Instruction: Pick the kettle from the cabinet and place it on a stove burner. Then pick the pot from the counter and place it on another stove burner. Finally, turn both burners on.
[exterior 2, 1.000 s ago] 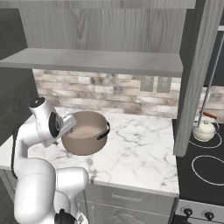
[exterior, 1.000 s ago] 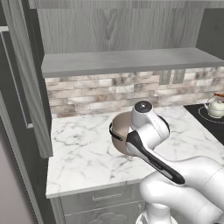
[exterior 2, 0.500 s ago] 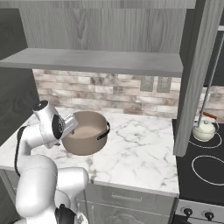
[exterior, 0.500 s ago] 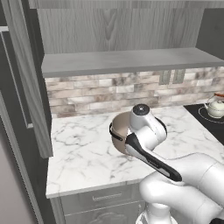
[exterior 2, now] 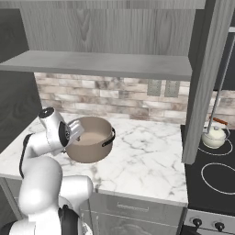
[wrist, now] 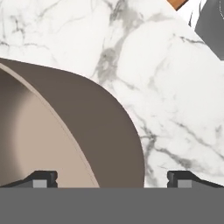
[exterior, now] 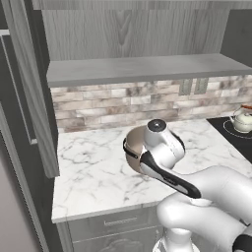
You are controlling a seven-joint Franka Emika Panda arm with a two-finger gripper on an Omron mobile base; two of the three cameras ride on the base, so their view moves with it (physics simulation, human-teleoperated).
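The taupe pot (exterior 2: 92, 143) stands on the white marble counter (exterior 2: 147, 156), and in the left base view the arm hides most of the pot (exterior: 131, 146). My gripper (wrist: 113, 178) is open, its tips wide apart on either side of the pot's rim (wrist: 83, 144) with the wall between them. In the right base view the hand (exterior 2: 75, 131) is at the pot's left rim. The cream kettle (exterior 2: 214, 137) sits on a back burner ring of the black cooktop (exterior 2: 215, 183), and the left base view has the kettle (exterior: 243, 121) at far right.
A grey cabinet shelf (exterior 2: 105, 64) overhangs the counter, with a brick backsplash (exterior: 123, 101) below it. An open dark cabinet door (exterior 2: 204, 82) with a bar handle hangs between counter and stove. A free burner ring (exterior 2: 219, 174) lies nearer; stove knobs (exterior 2: 197, 222) line the front edge.
The arm has sunk slightly toward the pot. Pot and kettle have not moved, and the jaws stay wide.
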